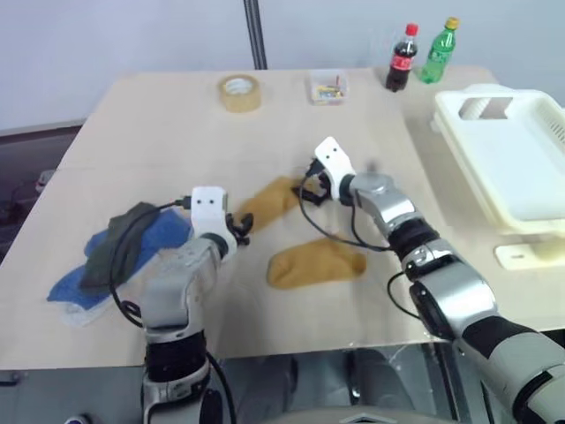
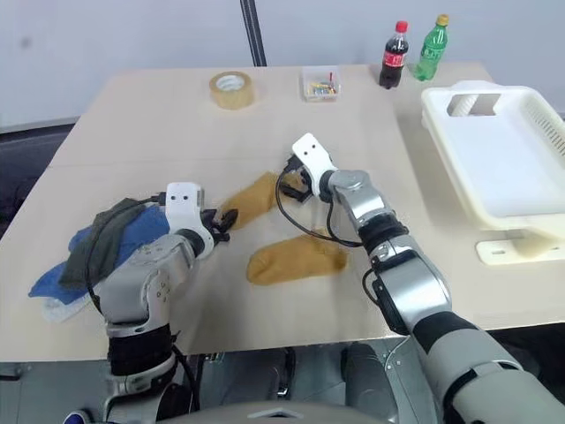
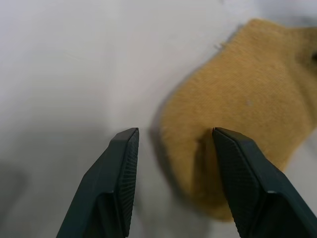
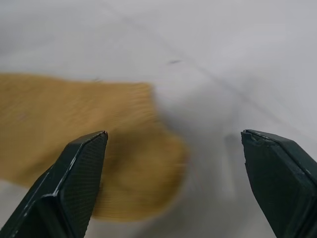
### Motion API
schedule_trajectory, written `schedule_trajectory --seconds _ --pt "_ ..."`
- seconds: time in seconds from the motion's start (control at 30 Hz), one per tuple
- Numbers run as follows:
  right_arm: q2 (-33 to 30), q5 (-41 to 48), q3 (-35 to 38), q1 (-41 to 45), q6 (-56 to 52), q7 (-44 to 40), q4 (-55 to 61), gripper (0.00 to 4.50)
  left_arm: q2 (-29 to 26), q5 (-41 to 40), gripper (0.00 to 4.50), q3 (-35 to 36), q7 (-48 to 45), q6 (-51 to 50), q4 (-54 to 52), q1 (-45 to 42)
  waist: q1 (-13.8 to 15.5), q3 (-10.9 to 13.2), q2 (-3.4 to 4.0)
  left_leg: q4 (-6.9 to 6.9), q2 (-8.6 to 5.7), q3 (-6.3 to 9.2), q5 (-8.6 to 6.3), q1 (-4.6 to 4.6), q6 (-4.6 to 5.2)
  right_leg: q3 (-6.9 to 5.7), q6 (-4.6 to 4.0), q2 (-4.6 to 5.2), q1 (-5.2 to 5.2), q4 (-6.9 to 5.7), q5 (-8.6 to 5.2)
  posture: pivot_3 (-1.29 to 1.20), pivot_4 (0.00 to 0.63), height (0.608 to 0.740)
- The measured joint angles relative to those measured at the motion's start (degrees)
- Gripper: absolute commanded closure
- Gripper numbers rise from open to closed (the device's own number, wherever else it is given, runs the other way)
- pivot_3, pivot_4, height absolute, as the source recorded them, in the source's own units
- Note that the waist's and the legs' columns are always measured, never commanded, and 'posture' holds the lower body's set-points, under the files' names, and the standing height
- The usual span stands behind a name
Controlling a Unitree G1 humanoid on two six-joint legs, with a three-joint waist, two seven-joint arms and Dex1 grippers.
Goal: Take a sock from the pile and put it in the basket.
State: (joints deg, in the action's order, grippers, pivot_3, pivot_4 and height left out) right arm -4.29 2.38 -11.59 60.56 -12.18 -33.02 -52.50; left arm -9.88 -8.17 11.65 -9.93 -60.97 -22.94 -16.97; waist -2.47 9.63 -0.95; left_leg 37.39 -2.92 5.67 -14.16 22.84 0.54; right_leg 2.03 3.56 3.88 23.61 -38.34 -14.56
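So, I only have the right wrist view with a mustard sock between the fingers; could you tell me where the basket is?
Observer: The basket sits at the table's right edge, with no sock in it.
Operator: Thank you. Is there another mustard sock?
Observer: Yes, a second mustard sock lies nearer the robot.
Operator: And the left gripper?
Observer: The left gripper is open at the first mustard sock's other end, beside the pile.

The pale wooden tabletop carries the pile, two mustard socks, the basket, a tape roll, a clear box and two bottles.
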Motion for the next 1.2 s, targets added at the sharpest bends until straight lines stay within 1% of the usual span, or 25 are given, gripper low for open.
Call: schedule_trajectory --seconds 0.03,0.07,0.1,0.2,0.23,0.27,0.3,0.37,0.47,0.5,0.57,0.6,0.67,0.73,0.77,0.87,0.9,0.97,1.03,1.2 --pt "-0.1 -0.1 0.2 0.0 -0.1 -0.1 -0.3 0.52 -0.2 0.0 1.85 -0.3 -0.1 0.0 0.1 0.0 0.0 0.0 0.00 -0.01 0.00 -0.01 0.00 -0.01 0.00 0.01 0.00 0.00 0.00 0.00 0.00 0.00 0.150 0.740" --pt "-0.1 -0.5 0.3 0.0 -0.2 -0.3 -1.4 0.76 -0.6 0.0 2.47 -0.9 -0.1 0.3 0.3 0.0 0.0 0.0 0.01 -0.02 0.01 -0.02 0.00 -0.03 0.00 0.03 0.00 -0.01 0.00 0.00 0.00 0.00 0.150 0.740" --pt "0.2 -0.7 0.4 0.0 -0.8 -0.7 -3.0 1.19 -0.9 0.0 2.73 -1.1 -0.3 1.0 0.9 0.0 0.0 0.0 0.02 -0.02 0.02 -0.04 0.00 -0.05 0.00 0.05 0.00 -0.01 0.00 -0.02 0.00 0.00 0.150 0.740" --pt "0.7 -0.6 1.0 0.0 -0.9 -1.6 -3.9 2.51 -0.9 -0.5 3.93 -1.2 -0.6 2.1 1.6 0.3 0.0 0.0 0.03 -0.02 0.02 -0.06 0.00 -0.08 0.00 0.08 0.00 -0.01 -0.01 -0.05 0.00 0.00 0.150 0.740" --pt "0.9 -0.6 1.2 0.0 -0.9 -1.8 -4.0 3.01 -0.9 -0.8 4.41 -1.2 -0.8 2.5 1.8 0.3 0.0 0.0 0.03 -0.02 0.01 -0.06 0.00 -0.08 0.00 0.08 0.00 -0.01 -0.01 -0.05 0.00 0.00 0.150 0.740" --pt "1.1 -0.6 1.3 0.0 -0.9 -2.4 -3.9 3.59 -0.9 -1.2 4.50 -1.2 -1.1 3.0 1.9 0.4 0.0 0.0 0.03 -0.01 0.01 -0.06 0.00 -0.08 0.00 0.08 0.00 0.00 0.00 -0.08 0.00 0.00 0.150 0.740" --pt "1.1 -0.6 1.3 0.0 -0.9 -2.5 -3.9 3.71 -0.9 -1.3 4.50 -1.2 -1.1 3.0 1.9 0.5 0.0 0.0 0.03 -0.01 0.01 -0.06 0.00 -0.09 0.00 0.08 0.00 0.00 0.00 -0.08 0.00 0.00 0.150 0.740" --pt "1.0 -0.1 1.7 -0.6 -1.5 -3.2 -2.4 4.46 -0.9 -2.7 4.50 -0.6 -2.0 4.1 1.7 1.4 0.0 0.0 0.03 -0.01 0.02 -0.06 0.00 -0.08 0.00 0.09 0.00 0.00 0.01 -0.09 0.00 0.00 0.150 0.740" --pt "-0.7 2.0 3.6 -4.0 -5.2 -4.6 6.0 4.46 -0.3 -7.6 4.50 1.2 -5.1 4.0 -0.7 3.3 0.2 0.0 0.03 -0.01 0.01 -0.01 0.00 0.07 0.00 0.04 0.00 0.04 0.07 -0.03 0.00 0.00 0.150 0.740" --pt "-3.0 5.2 4.7 -9.1 -12.3 -6.0 19.2 4.46 0.3 -13.6 4.50 3.5 -7.7 1.6 -6.2 4.6 0.5 0.0 0.02 0.02 0.01 0.10 -0.01 0.27 0.01 -0.08 0.00 0.11 0.15 0.07 0.00 0.00 0.150 0.740" --pt "-4.8 7.3 5.5 -12.1 -17.4 -6.5 27.9 4.46 -0.1 -16.8 4.50 4.7 -9.1 0.0 -9.8 5.0 0.5 0.0 0.03 0.02 0.00 0.11 -0.01 0.33 0.00 -0.09 0.00 0.11 0.18 0.13 0.00 0.00 0.150 0.740" --pt "-7.5 11.8 6.7 -17.8 -26.2 -6.5 43.6 4.46 -2.3 -21.4 4.50 5.9 -11.1 -2.7 -15.0 7.0 0.5 0.0 0.04 0.01 0.03 0.19 -0.01 0.44 0.01 -0.15 0.00 0.13 0.23 0.23 0.00 0.00 0.150 0.740" --pt "-10.1 16.0 8.9 -22.2 -34.6 -6.1 56.2 4.46 -3.9 -25.0 4.50 7.8 -12.3 -5.4 -17.9 9.2 0.3 -0.1 0.16 -0.02 0.03 0.20 -0.02 0.45 0.01 -0.15 0.00 0.13 0.23 0.32 0.00 0.00 0.150 0.740" --pt "-12.4 18.5 10.3 -26.1 -41.1 -4.7 66.2 4.46 -5.0 -28.1 4.50 8.8 -12.6 -7.5 -19.0 9.9 0.3 -0.1 0.16 -0.02 0.05 0.22 -0.03 0.35 0.03 -0.21 0.00 0.10 0.15 0.27 0.00 0.00 0.150 0.740" --pt "-13.9 20.1 11.0 -30.1 -45.2 -3.2 73.0 4.46 -6.5 -30.1 4.50 9.0 -12.9 -8.9 -19.9 10.7 0.4 -0.1 0.16 -0.10 0.05 0.22 -0.09 0.18 0.14 -0.21 -0.01 0.10 0.01 0.26 -0.01 0.00 0.150 0.740" --pt "-14.5 23.1 13.1 -35.8 -52.9 0.0 81.0 4.46 -10.3 -32.6 4.50 10.2 -13.5 -10.1 -20.3 11.4 0.5 0.0 0.19 -0.12 0.05 0.19 -0.16 0.00 0.26 -0.18 -0.02 0.03 -0.09 0.19 -0.01 0.00 0.150 0.740" --pt "-14.6 24.4 14.2 -38.5 -55.5 1.3 85.2 4.46 -12.5 -33.3 4.50 10.2 -14.2 -10.1 -20.2 11.8 0.6 -0.1 0.19 -0.10 0.05 0.18 -0.15 -0.04 0.26 -0.17 -0.03 0.01 -0.11 0.15 -0.01 0.00 0.150 0.740" --pt "-14.8 25.7 14.9 -41.6 -57.6 2.5 89.2 4.46 -15.4 -33.5 4.50 9.8 -15.0 -9.8 -19.4 12.9 0.5 -0.1 0.21 -0.09 0.05 0.15 -0.15 -0.10 0.26 -0.14 -0.03 -0.02 -0.13 0.13 -0.01 0.00 0.150 0.740" --pt "-15.1 26.2 14.8 -44.1 -58.9 4.0 91.2 4.46 -17.5 -33.0 4.50 8.1 -15.4 -9.0 -17.3 12.9 0.6 -0.1 0.21 -0.06 0.05 0.12 -0.15 -0.11 0.26 -0.11 -0.02 -0.04 -0.13 0.11 -0.01 0.00 0.150 0.740" --pt "-15.1 27.0 14.8 -47.0 -59.3 6.8 92.6 4.46 -20.5 -31.5 4.50 3.3 -16.8 -5.8 -14.5 13.7 0.6 -0.1 0.21 -0.08 0.05 0.05 -0.15 -0.10 0.26 -0.03 -0.02 -0.03 -0.11 0.12 -0.01 0.00 0.150 0.740"
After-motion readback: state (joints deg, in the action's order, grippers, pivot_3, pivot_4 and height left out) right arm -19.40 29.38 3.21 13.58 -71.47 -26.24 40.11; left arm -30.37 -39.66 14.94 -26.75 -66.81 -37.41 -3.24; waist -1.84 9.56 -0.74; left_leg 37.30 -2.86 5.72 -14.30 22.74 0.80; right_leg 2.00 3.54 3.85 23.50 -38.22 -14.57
